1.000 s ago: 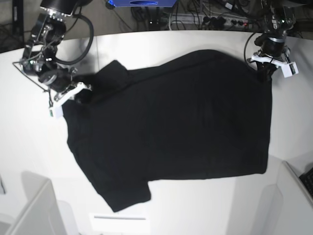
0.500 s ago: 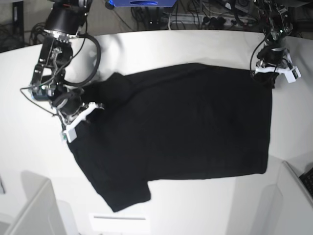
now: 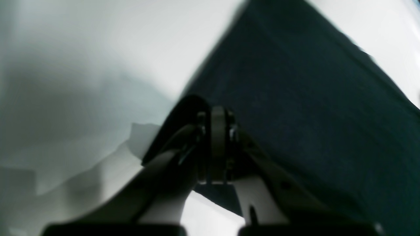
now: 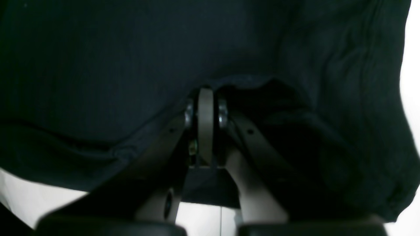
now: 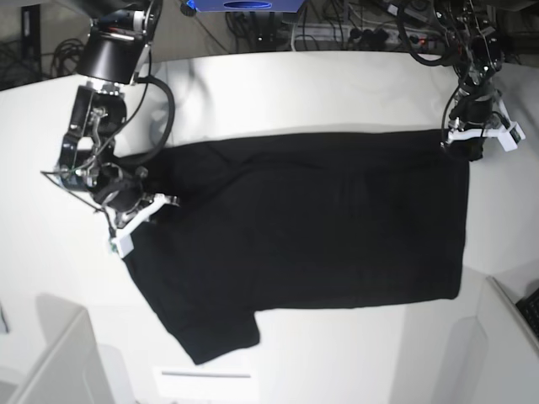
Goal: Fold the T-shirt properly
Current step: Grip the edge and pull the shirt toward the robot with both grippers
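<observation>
Both sets of fingers pinch the T-shirt (image 5: 337, 219); left gripper (image 5: 466, 145) closed; right gripper (image 5: 145, 215) closed.

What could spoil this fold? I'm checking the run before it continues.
Both grippers are shut on the far edge of the T-shirt. If the left gripper or right gripper loses its thin pinch, that corner may drop and the fold skew. The near sleeve lies splayed and could bunch.

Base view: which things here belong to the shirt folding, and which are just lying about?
In the job:
- T-shirt
- left gripper, shut on the shirt's corner
- right gripper, shut on the shirt's edge
- white table

Lying about:
- cables behind the table
- blue object
</observation>
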You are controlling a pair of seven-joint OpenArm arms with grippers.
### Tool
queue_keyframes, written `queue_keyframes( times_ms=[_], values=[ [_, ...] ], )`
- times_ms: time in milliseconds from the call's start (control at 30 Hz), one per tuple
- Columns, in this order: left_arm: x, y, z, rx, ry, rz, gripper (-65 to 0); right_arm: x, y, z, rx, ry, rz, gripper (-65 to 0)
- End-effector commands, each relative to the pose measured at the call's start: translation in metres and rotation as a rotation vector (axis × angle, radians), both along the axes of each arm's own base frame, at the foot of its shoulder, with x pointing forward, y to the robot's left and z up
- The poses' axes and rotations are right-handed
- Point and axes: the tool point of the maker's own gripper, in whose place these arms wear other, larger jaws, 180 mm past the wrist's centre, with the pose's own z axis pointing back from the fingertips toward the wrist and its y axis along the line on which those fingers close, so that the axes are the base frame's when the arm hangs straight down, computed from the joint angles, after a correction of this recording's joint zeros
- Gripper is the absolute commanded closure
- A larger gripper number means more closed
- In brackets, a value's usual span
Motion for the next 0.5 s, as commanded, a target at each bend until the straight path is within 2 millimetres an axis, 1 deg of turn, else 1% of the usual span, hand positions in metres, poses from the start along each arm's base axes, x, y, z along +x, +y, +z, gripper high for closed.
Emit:
queue_keyframes(
  times_ms=[0, 133, 200, 333, 467],
  values=[
    [0.009, 0.004, 0.013, 0.024, -0.047, -0.007, 0.0, 0.018, -0.002, 0.02, 0.006, -0.071, -0.006, 0.0],
    [0.011, 0.004, 0.014, 0.024, -0.052, -0.009, 0.0, 0.026, 0.0, 0.019, 0.018, -0.066, -0.007, 0.0],
    [0.018, 0.002, 0.018, 0.022, -0.069, -0.013, 0.0, 0.03, 0.0, 0.018, 0.026, -0.063, -0.007, 0.0],
    [0.021, 0.004, 0.019, 0.021, -0.076, -0.008, 0.0, 0.038, 0.001, 0.025, 0.029, -0.079, -0.008, 0.0],
    [0.021, 0.006, 0.022, 0.026, -0.083, -0.004, 0.0, 0.041, -0.001, 0.03, 0.03, -0.103, -0.015, 0.0]
  ],
)
